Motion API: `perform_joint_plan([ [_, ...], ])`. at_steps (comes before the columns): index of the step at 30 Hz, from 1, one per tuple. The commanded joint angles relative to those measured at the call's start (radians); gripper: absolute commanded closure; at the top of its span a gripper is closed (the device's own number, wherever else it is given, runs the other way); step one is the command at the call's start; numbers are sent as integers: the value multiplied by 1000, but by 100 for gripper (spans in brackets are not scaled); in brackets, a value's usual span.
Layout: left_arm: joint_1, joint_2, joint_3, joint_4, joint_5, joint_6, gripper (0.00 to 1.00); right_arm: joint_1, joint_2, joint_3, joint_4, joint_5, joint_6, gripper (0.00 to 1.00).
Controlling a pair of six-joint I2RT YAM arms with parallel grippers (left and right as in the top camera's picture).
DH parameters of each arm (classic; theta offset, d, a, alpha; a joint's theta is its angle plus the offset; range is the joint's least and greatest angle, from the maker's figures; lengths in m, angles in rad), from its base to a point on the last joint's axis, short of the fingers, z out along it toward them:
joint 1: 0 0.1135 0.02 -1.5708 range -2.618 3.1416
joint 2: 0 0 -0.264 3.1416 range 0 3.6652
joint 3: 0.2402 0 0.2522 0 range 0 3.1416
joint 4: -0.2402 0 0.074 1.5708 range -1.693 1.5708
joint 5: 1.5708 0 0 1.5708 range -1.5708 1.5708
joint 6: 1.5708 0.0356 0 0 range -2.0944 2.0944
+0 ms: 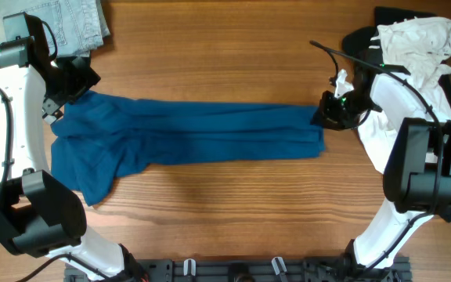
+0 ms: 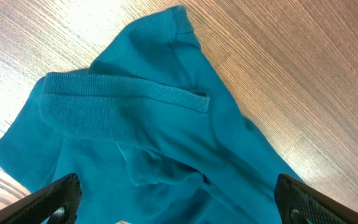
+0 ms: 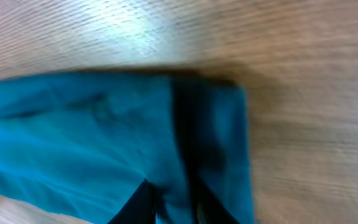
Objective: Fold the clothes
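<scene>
At the far left corner of the table [image 1: 225, 63] lies a folded pair of pale jeans [image 1: 61, 23], resting on something dark, not in any bin. Just below them the left claw [image 2: 179, 204] hangs over the collar end of the teal shirt [image 1: 202, 133], its fingers [image 2: 58, 199] spread wide and holding nothing. In the left wrist view the ribbed collar [image 2: 123, 93] and one sleeve lie directly under that gap, rumpled and not squared. The shirt is stretched in a long band across the middle of the table. Its long axis runs left to right, from one arm to the other, with the broad shoulder part at the left and the narrower hem at the right. The left arm is therefore the nearer one for the collar and sleeves, which lie straight beneath it. The right arm is nearer the hem. The right claw [image 1: 329, 113] sits at that right edge. In the blurred right wrist view its dark fingers [image 3: 143, 200] stand close together with teal cloth between them, but I judge it is not holding the hem. A fold would likely carry one end along this axis toward the other. Beyond the right arm, at the far right corner, a crumpled white garment [image 1: 413, 39] rests on something dark that I cannot identify. No basket or box shows anywhere.
</scene>
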Motion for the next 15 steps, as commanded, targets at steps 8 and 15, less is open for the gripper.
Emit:
perform_joint_plan([
  [8, -1, -12, 16, -1, 8, 2, 0, 1, 13, 30, -139, 327, 114, 86],
  [15, 0, -12, 16, -5, 8, 2, 0, -83, 5, 30, -95, 192, 18, 14],
])
